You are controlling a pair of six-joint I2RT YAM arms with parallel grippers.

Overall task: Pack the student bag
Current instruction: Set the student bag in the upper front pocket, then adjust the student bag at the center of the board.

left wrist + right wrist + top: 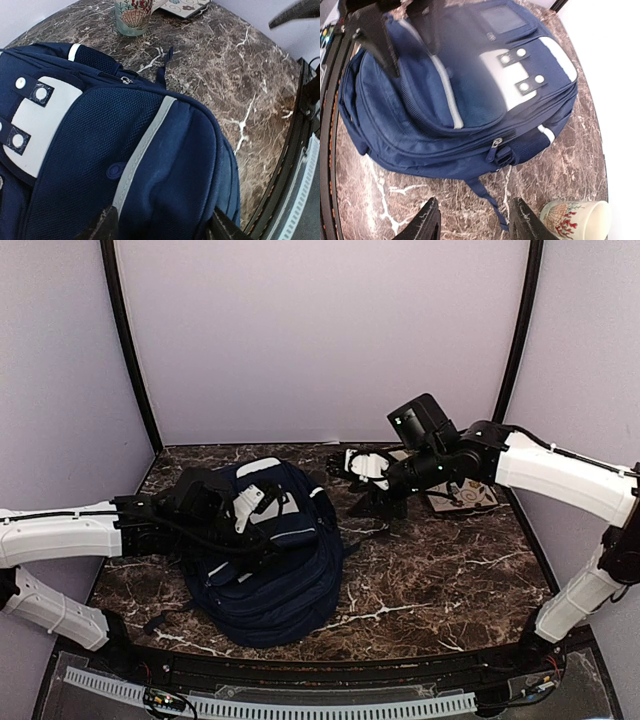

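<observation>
The student bag [268, 570] lies flat on the marble table, a navy backpack with a grey stripe [142, 150] and light grey patches [512, 82]. My left gripper [162, 227] is open, its two dark fingers standing wide apart on either side of a fold of the bag's front panel. The same fingers show from the right wrist view, spread over the bag's far end [375, 35]. My right gripper [475, 222] is open above the bare table just off the bag's top edge, close to a zipper pull [496, 143] and a loose navy strap [487, 195].
A cup [575, 220] printed with shells and red coral stands on the table beside my right gripper; it also appears beyond the bag as the cup [132, 17]. A patterned flat item [465, 495] lies at the back right. The table's black front rim [285, 165] runs close to the bag.
</observation>
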